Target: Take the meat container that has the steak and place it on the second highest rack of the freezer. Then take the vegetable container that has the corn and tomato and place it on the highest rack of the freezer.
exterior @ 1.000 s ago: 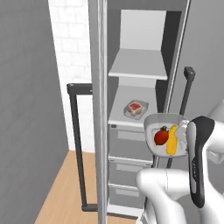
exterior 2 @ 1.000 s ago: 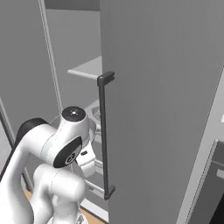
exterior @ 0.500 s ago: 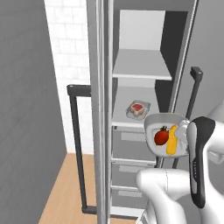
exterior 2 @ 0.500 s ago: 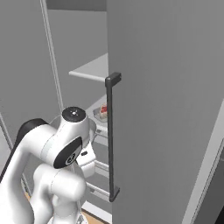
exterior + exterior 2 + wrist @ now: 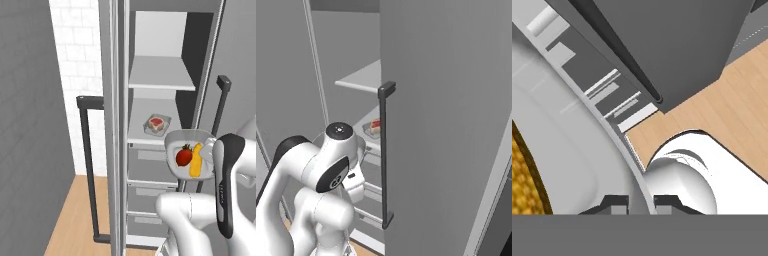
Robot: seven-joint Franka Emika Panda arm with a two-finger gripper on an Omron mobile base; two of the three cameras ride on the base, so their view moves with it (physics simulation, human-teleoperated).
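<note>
The vegetable container point(image 5: 187, 145) is pinched at its rim between the fingertips point(image 5: 614, 203) of the gripper point(image 5: 641, 204), its thin wall seen running between the two pads in the hand view. Inside it the tomato point(image 5: 184, 156) and the corn point(image 5: 196, 160) are carried side by side, touching, the corn point(image 5: 524, 175) lying well inward of the fingers. Beyond the gripped rim, the meat container with the steak point(image 5: 157, 123) is seen on the second highest rack point(image 5: 145, 134) of the open freezer point(image 5: 200, 60), under the highest rack point(image 5: 160, 75).
</note>
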